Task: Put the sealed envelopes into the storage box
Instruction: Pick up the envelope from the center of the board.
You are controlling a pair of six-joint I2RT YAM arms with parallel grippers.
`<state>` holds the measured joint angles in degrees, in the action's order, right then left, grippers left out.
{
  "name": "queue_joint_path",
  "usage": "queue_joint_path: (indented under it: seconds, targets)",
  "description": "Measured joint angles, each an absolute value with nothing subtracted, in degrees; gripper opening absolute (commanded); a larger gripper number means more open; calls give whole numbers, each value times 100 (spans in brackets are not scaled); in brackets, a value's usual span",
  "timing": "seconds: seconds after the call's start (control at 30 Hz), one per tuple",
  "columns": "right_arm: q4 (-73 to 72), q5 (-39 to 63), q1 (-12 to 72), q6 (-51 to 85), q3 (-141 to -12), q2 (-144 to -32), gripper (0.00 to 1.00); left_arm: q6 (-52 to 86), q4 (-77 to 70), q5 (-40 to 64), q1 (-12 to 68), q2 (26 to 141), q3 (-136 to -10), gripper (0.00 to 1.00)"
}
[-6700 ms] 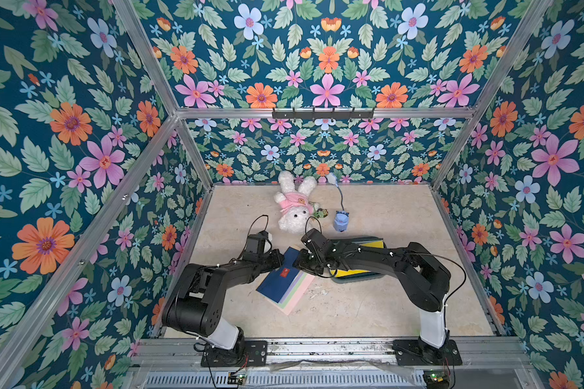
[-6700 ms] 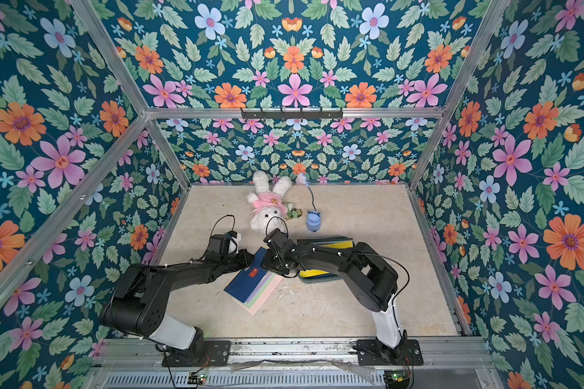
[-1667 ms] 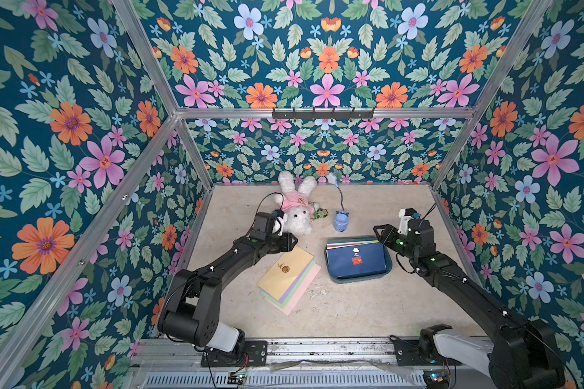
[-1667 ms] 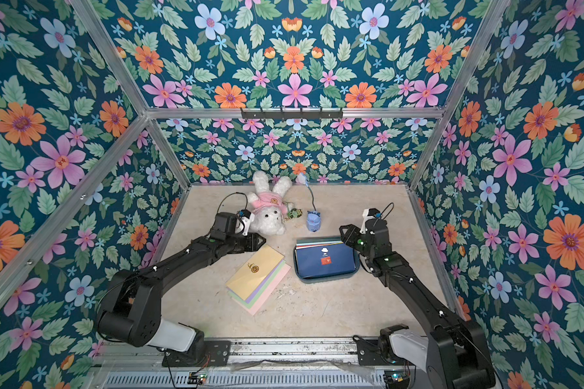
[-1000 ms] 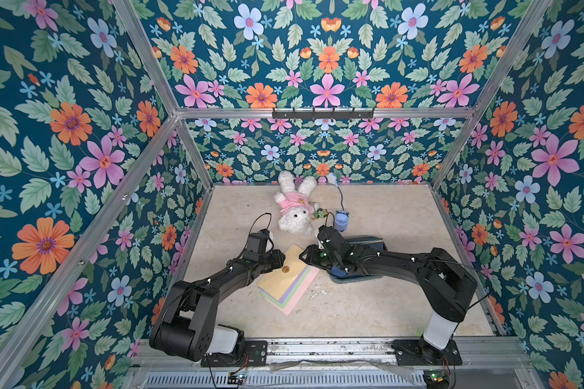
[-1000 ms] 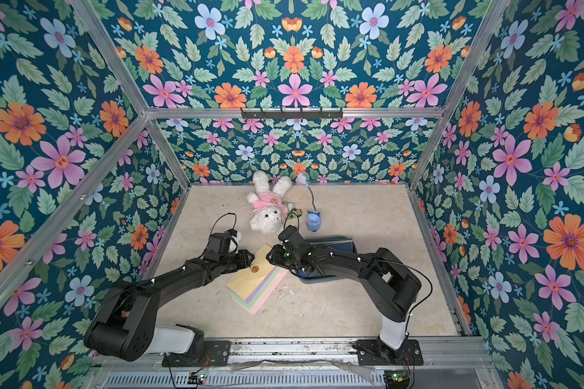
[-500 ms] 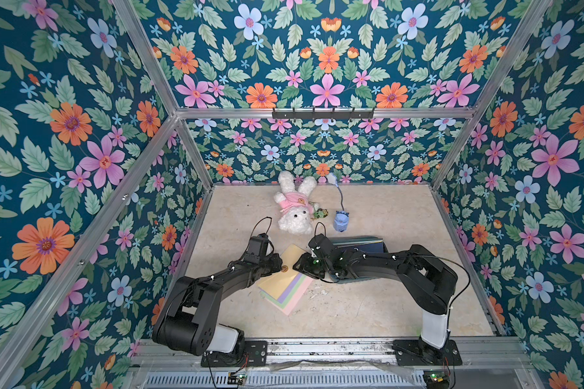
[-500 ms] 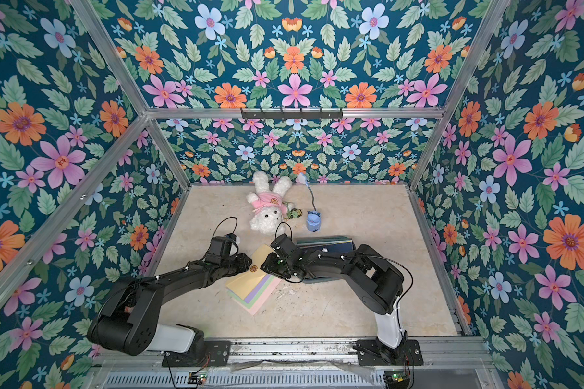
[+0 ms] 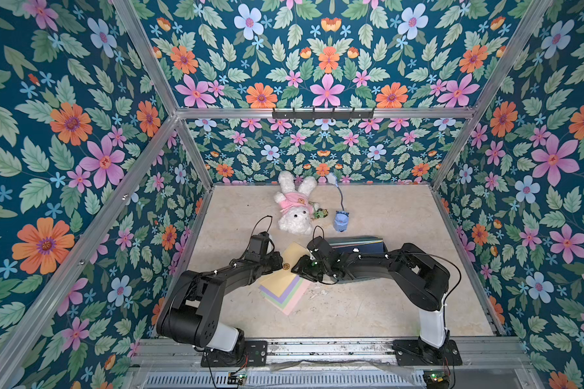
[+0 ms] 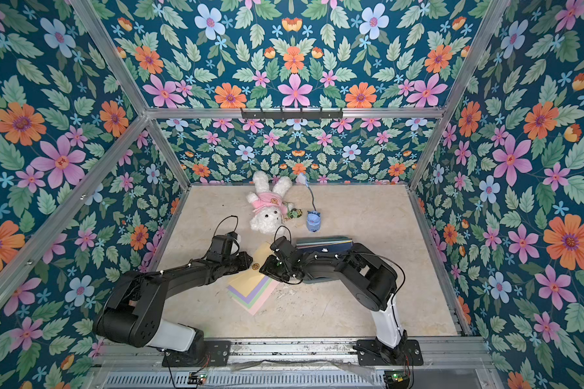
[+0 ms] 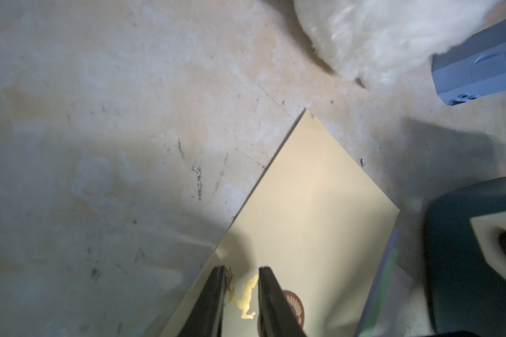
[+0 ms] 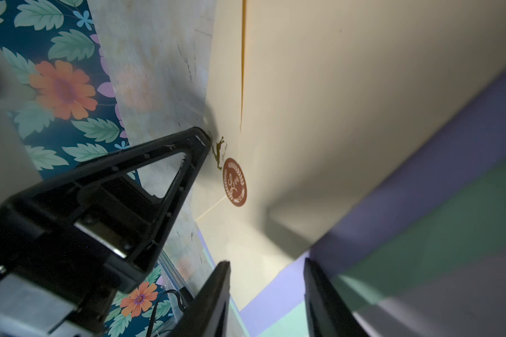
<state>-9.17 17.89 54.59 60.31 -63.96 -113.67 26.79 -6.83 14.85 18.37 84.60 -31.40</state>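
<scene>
A fanned stack of sealed envelopes [image 9: 285, 291] lies mid-table, showing lilac, green and pink edges. A cream envelope [image 9: 292, 257] with a round brown seal [image 11: 294, 306] lies askew on top. My left gripper [image 9: 279, 264] rests its tips on the cream envelope's left edge beside the seal, jaws a narrow gap apart [image 11: 240, 272] with nothing between them. My right gripper [image 9: 299, 267] hangs open over the stack's right corner [image 12: 268, 270], where cream and lilac paper [image 12: 278, 289] show between its fingers. The dark teal storage box [image 9: 358, 280] holds several envelopes [image 9: 356, 247] and is mostly hidden under my right arm.
A white plush rabbit [image 9: 295, 210] in pink lies behind the stack. A small light-blue toy [image 9: 341, 220] on a cord stands next to it, just behind the box. Floral walls close in the table on three sides. Bare table [image 9: 368, 313] lies in front of the box.
My right gripper moved slightly down over the stack's right corner. My left jaws widened on the cream envelope, which now sits more askew on the stack.
</scene>
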Motion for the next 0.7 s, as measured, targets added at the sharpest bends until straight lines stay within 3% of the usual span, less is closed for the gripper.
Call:
queue_joint_path:
  seconds: [0.7]
  targets:
    - [-1704,1614,5426,6698,-6259,-11373,43,2689,-858,1538,1833,8600,-3153,22]
